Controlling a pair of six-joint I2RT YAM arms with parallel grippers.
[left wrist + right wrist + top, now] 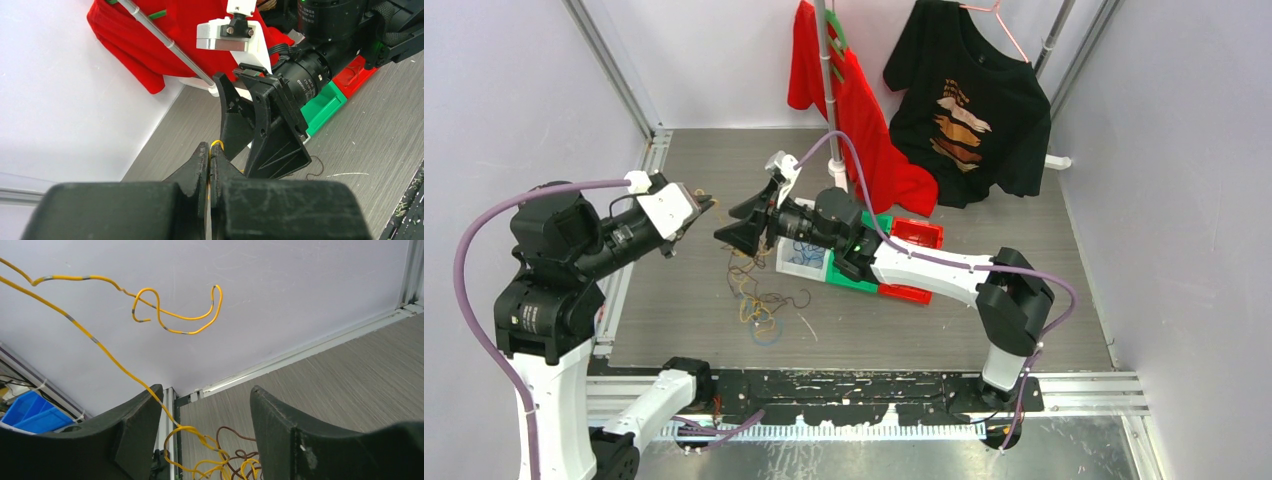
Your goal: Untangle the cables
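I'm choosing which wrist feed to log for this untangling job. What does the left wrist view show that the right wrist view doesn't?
Left wrist only: the left pincer shut on a yellow cable, the right pincer seen from outside, jaws apart, a red shirt and a green bin beyond it. Right wrist only: a long yellow strand rising to the upper left, a curled yellow end, a tangle of yellow and brown cables lower down, blue bins. Both: yellow cable, the right pincer, the wall, the grey table.
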